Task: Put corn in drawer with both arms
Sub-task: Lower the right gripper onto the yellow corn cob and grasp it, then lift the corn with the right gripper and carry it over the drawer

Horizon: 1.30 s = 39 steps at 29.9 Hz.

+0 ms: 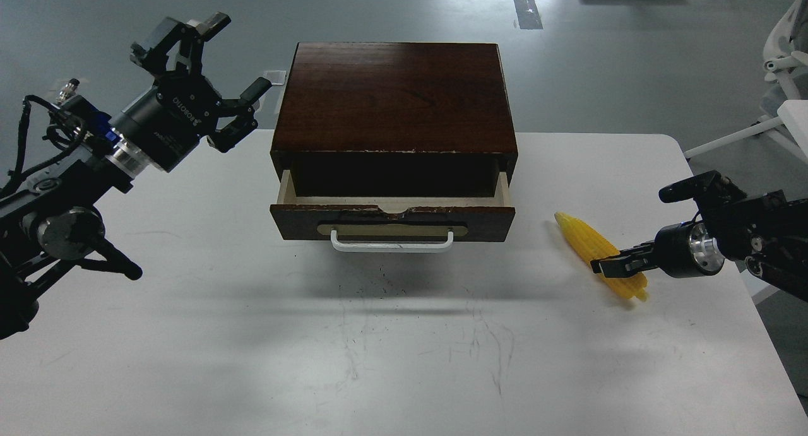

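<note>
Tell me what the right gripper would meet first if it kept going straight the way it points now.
The right gripper points left and already overlaps the corn, near its thick end, so the corn comes first. Past it, the line looks like bare table in front of the drawer, though depth is unclear.

box (394,95): dark glossy wood, chipped edge | corn (596,250): ribbed yellow plastic | table (252,347): matt white, scuffed | handle (391,241): smooth white

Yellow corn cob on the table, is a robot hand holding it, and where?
The right gripper has its fingers at the thick lower part of the ribbed yellow plastic corn cob, but a firm hold cannot be told. The left gripper holds nothing.
</note>
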### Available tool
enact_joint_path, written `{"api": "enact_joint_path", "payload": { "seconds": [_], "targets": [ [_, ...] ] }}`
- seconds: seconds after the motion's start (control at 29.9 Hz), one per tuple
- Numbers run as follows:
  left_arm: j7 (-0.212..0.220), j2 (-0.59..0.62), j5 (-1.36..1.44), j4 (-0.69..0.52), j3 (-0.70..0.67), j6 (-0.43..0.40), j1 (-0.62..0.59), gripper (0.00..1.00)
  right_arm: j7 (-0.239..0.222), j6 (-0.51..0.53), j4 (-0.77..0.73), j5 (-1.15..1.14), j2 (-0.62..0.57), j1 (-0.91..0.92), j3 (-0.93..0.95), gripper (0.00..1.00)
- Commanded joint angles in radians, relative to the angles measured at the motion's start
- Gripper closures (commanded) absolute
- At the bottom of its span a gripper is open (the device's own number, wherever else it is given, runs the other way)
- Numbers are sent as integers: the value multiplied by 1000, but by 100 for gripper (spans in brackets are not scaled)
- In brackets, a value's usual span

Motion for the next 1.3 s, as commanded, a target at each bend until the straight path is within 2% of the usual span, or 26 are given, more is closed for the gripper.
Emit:
{"api": "enact_joint_path", "payload": {
  "seconds": [0.0, 0.1, 0.37, 0.63, 0.87, 1.17, 1.27],
  "targets": [
    [0, 0, 0, 0, 0, -3, 0, 1, 0, 1, 5, 0, -8, 3, -1, 97],
    [0, 0, 0, 0, -6, -3, 0, 1, 0, 1, 14, 3, -24, 31, 3, 99],
    [0, 0, 0, 0, -12, -5, 0, 1, 0, 2, 135, 17, -125, 348, 8, 99],
    [0, 0, 0, 0, -14, -3, 0, 1, 0, 14, 261, 15, -97, 586, -1, 98],
    [0, 2, 0, 0, -28, -3, -1, 1, 0, 14, 324, 12, 91, 787, -148, 98],
    [0, 9, 0, 0, -29, -3, -1, 1, 0, -2, 317, -35, 343, 841, -237, 98],
    [0, 9, 0, -1, -31, -3, -1, 1, 0, -48, 308, -103, 404, 841, -259, 98]
  ]
}}
